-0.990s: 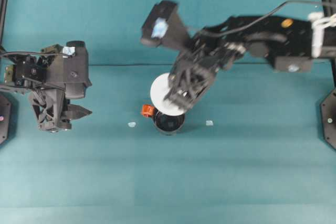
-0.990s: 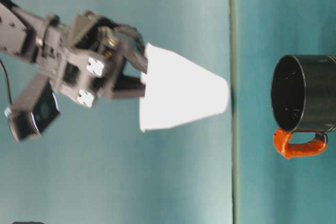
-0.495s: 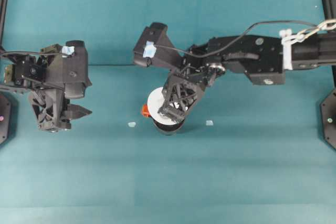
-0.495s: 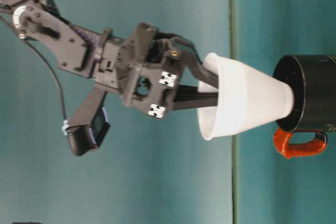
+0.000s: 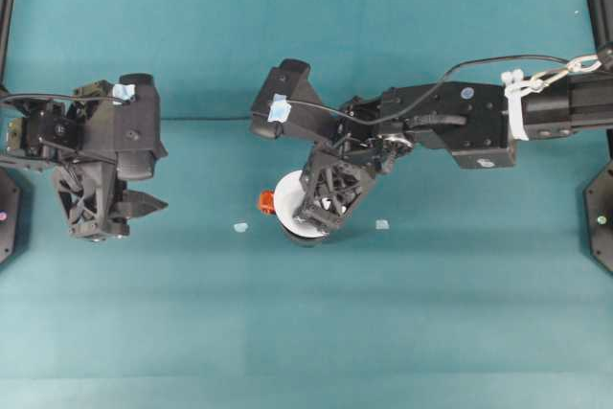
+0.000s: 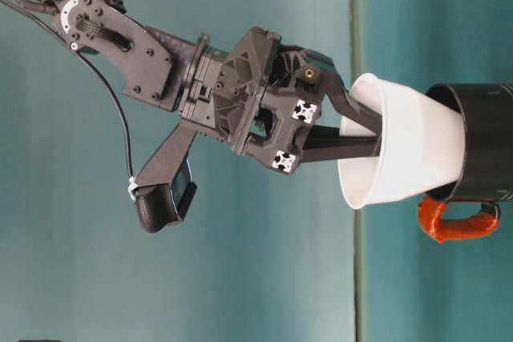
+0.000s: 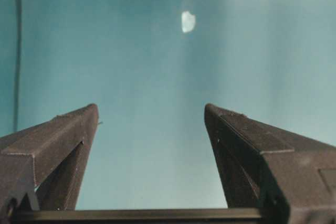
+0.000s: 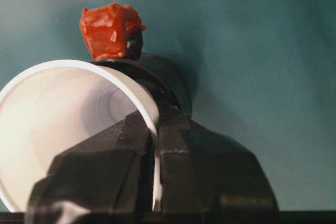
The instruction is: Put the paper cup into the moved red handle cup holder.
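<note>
Pinching the cup wall at the rim, one finger inside and one outside, the right gripper holds it tilted, base partly inside the holder mouth — not seated. Advice: level the cup over the holder's centre, lower straight, release only once settled. Farther off, the left gripper hangs with fingers spread, holding nothing.

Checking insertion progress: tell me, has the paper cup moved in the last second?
Yes. The paper cup has come down from above the red handle cup holder and its base is now inside the rim.
</note>
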Controlling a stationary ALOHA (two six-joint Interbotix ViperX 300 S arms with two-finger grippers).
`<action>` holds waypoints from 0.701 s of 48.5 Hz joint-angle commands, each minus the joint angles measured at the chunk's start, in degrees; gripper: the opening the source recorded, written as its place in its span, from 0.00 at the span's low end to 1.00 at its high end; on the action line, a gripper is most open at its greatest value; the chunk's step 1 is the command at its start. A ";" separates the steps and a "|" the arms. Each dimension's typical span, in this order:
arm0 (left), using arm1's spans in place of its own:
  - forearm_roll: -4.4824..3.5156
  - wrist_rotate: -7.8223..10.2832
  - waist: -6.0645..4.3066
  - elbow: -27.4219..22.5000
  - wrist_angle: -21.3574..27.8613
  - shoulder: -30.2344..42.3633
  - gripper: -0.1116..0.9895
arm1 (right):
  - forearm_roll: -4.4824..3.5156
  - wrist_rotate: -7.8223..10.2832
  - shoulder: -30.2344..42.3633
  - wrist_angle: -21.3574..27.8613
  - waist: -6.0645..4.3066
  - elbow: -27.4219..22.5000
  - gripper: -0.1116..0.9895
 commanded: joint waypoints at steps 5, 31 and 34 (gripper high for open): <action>0.09 -0.18 -0.09 -0.97 -0.35 -0.62 0.87 | -0.18 -0.18 -0.26 -0.18 0.35 -0.62 0.01; 0.09 -0.18 -0.09 -0.97 -0.26 -0.62 0.87 | -0.26 -0.26 -0.26 1.32 0.44 -0.70 0.03; 0.09 -0.18 0.00 -0.97 -0.35 -0.53 0.87 | -0.26 -0.26 -0.26 1.32 0.53 -0.70 0.05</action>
